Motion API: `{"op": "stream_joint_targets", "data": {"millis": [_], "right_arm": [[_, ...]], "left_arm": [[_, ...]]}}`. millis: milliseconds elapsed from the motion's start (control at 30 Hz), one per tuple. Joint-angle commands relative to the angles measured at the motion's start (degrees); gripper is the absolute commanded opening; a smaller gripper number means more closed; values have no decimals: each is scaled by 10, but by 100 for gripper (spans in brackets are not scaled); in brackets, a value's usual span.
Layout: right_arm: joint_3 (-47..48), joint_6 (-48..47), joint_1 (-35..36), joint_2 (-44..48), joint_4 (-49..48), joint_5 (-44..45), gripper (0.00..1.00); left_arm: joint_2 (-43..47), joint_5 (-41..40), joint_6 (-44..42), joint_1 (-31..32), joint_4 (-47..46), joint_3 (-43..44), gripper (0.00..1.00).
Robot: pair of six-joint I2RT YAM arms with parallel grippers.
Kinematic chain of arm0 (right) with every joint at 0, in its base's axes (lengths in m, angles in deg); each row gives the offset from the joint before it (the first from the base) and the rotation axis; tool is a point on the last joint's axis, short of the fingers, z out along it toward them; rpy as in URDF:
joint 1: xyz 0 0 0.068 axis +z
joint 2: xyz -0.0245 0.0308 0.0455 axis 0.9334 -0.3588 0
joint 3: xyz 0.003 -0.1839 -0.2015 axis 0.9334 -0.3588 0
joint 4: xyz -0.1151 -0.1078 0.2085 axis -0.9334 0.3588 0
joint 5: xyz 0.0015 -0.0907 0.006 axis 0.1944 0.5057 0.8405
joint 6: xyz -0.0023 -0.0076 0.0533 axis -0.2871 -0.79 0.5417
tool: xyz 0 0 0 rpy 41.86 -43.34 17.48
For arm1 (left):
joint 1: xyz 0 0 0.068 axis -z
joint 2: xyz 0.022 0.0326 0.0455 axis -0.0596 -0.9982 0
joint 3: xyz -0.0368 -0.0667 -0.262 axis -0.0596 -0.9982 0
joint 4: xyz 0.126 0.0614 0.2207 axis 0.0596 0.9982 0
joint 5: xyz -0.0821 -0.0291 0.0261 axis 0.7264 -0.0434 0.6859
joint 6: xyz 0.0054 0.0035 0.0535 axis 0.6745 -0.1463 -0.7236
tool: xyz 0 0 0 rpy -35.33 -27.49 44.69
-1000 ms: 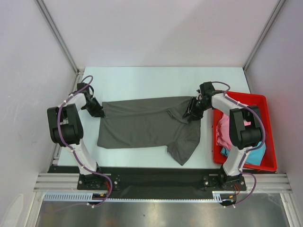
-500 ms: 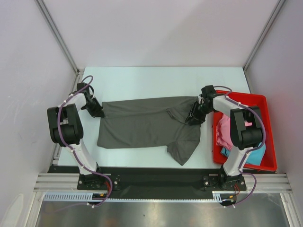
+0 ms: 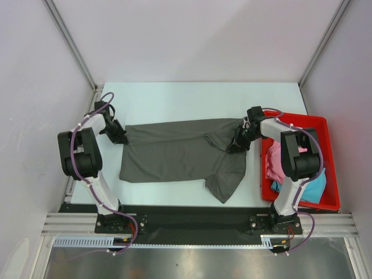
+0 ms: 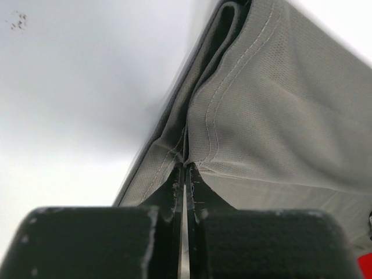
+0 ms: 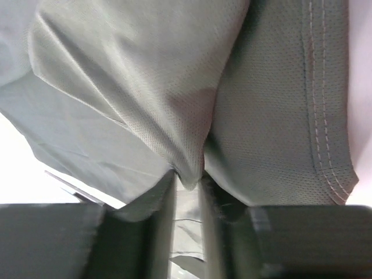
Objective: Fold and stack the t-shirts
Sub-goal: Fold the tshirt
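The charcoal-grey t-shirt [image 3: 174, 154] lies spread across the white table, one sleeve hanging toward the near edge. My left gripper [image 3: 120, 137] is shut on its left hem corner [image 4: 192, 151]. My right gripper [image 3: 237, 143] is closing on a bunched fold at the shirt's right end [image 5: 189, 174]. The pink t-shirt [image 3: 273, 160] and the turquoise-blue t-shirt [image 3: 314, 189] lie crumpled in the red tray [image 3: 317, 122] at the right, partly hidden by the right arm.
The red tray sits right next to my right arm. White walls and metal frame posts enclose the table. Bare table lies behind the shirt and at the near left.
My right gripper has shifted a little to the right, then back slightly left, with its fingers still open. The left arm and the shirt barely moved.
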Motion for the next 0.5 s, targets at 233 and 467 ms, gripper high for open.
{"op": "stream_joint_targets", "data": {"millis": [233,467], "right_arm": [[80,37,-30,33,8,-39,0],[148,76,-52,27,-22,-63,0]], "left_arm": [[19,25,-9,-2,17,77,0],[-10,61,0,-2,-2,146,0]]}}
